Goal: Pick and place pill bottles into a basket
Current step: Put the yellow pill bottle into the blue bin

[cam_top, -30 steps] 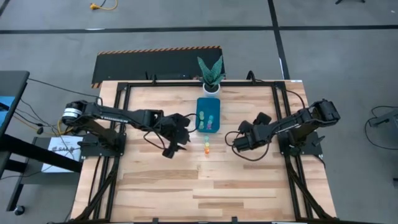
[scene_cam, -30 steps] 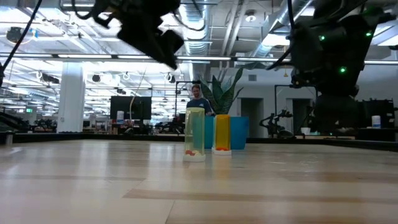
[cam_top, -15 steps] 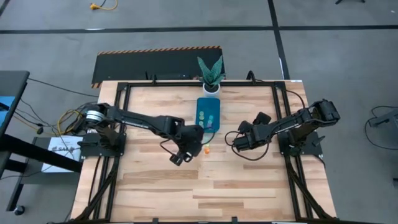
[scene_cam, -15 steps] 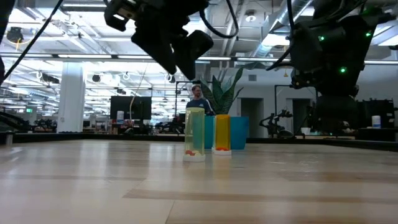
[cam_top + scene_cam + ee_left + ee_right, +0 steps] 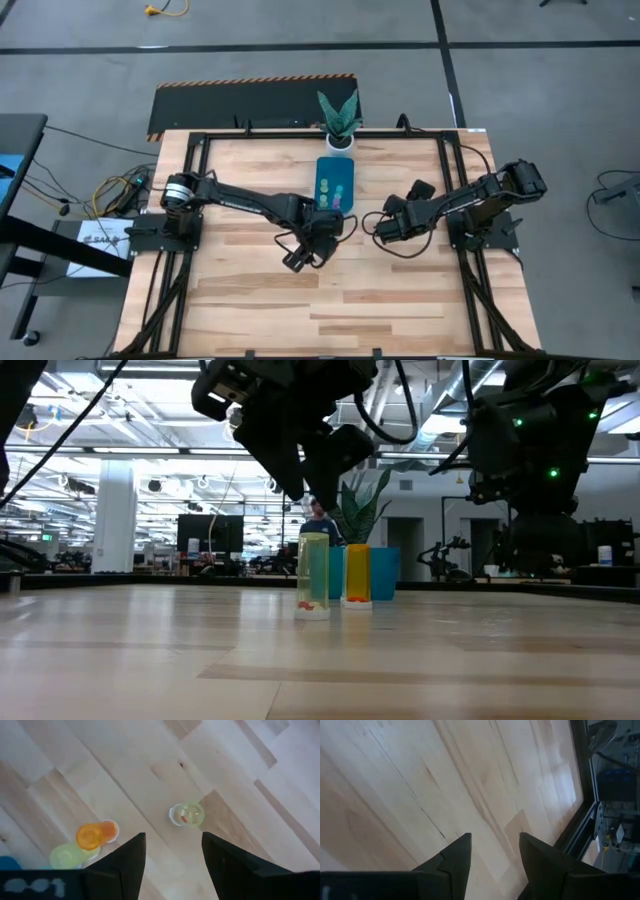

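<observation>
Two pill bottles stand upright on their bases on the wood in front of the teal basket (image 5: 334, 178): a green translucent one (image 5: 313, 575) (image 5: 186, 814) and an orange one (image 5: 357, 573) (image 5: 91, 834). A third, yellow-green bottle (image 5: 67, 855) shows beside the orange one in the left wrist view. More bottles (image 5: 337, 192) lie in the basket. My left gripper (image 5: 173, 840) (image 5: 327, 229) hangs open above the standing bottles, pointing steeply down, and hides them in the high view. My right gripper (image 5: 492, 842) (image 5: 384, 229) waits open over bare wood to the right.
A white pot with a green plant (image 5: 339, 120) stands at the far edge behind the basket. Black frame rails (image 5: 452, 190) run along the table's sides. Bare wood (image 5: 330, 310) stretches toward the near edge.
My left gripper has swung toward the table's right edge and slightly nearer, sinking a little and tipping more steeply down. It now stands over the bottles in front of the basket and stays open. The bottles have not moved.
</observation>
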Motion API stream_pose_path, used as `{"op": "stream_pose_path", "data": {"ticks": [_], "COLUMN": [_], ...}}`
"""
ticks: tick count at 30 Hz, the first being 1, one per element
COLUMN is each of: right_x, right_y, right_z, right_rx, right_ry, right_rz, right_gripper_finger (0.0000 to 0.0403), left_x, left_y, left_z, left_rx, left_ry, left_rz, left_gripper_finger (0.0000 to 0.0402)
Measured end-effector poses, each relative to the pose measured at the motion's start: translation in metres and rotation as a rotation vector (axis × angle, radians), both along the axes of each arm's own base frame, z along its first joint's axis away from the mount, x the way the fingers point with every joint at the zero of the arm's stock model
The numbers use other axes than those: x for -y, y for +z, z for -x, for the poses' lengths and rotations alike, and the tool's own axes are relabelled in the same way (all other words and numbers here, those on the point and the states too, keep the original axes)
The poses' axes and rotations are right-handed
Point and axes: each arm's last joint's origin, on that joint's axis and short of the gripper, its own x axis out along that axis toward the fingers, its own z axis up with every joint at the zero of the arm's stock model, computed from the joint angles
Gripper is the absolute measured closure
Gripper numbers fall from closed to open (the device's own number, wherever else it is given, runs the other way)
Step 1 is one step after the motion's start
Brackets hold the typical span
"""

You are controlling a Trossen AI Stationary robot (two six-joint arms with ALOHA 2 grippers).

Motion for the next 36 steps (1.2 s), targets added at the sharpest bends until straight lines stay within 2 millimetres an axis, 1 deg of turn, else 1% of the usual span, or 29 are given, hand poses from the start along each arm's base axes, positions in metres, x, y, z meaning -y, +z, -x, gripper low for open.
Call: {"op": "stream_pose_path", "data": {"ticks": [10,16,21,24,28,36], "right_x": [0.000,0.000,0.000,0.000,0.000,0.000], "right_y": [0.000,0.000,0.000,0.000,0.000,0.000], "right_z": [-0.001,-0.001,-0.001,0.000,0.000,0.000], "right_rx": [-0.011,-0.012,-0.012,-0.015,-0.023,-0.024], "right_ry": [0.023,0.023,0.023,0.023,0.024,0.024], "right_rz": [-0.004,-0.005,-0.005,-0.004,-0.003,-0.003], "right_gripper_finger": [0.0244,0.0244,0.0244,0.0244,0.0244,0.0244], "left_x": [0.011,0.012,0.012,0.017,0.029,0.046], "left_y": [0.000,0.000,-0.014,-0.026,-0.032,-0.032], "left_z": [0.001,0.001,-0.001,-0.003,-0.004,-0.002], "left_rx": [0.005,0.017,-0.024,-0.059,-0.066,-0.044], "left_ry": [-0.024,-0.032,-0.017,-0.020,-0.041,-0.071], "left_rz": [-0.018,-0.081,-0.120,-0.125,-0.118,-0.124], "left_gripper_finger": [0.0220,0.0220,0.0220,0.0220,0.0220,0.0220]}}
